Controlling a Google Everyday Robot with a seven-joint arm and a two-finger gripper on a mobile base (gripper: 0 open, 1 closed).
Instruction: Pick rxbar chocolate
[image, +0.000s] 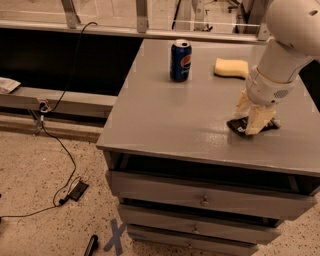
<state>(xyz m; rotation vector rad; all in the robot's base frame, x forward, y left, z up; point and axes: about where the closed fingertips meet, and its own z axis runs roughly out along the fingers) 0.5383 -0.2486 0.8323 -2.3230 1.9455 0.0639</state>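
Note:
The rxbar chocolate (236, 125), a flat black bar with white lettering, lies on the right part of the grey cabinet top (175, 115). My gripper (251, 114) reaches down from the white arm onto the bar. Its two cream fingers (258, 121) stand on either side of the bar and are closed against it. The bar still rests on the surface, and its middle is hidden by the near finger.
A blue soda can (180, 60) stands at the back middle of the top. A yellow sponge (231, 68) lies at the back right. The cabinet's front edge and drawers (200, 200) are below. Cables and a small black device (77, 190) lie on the floor at left.

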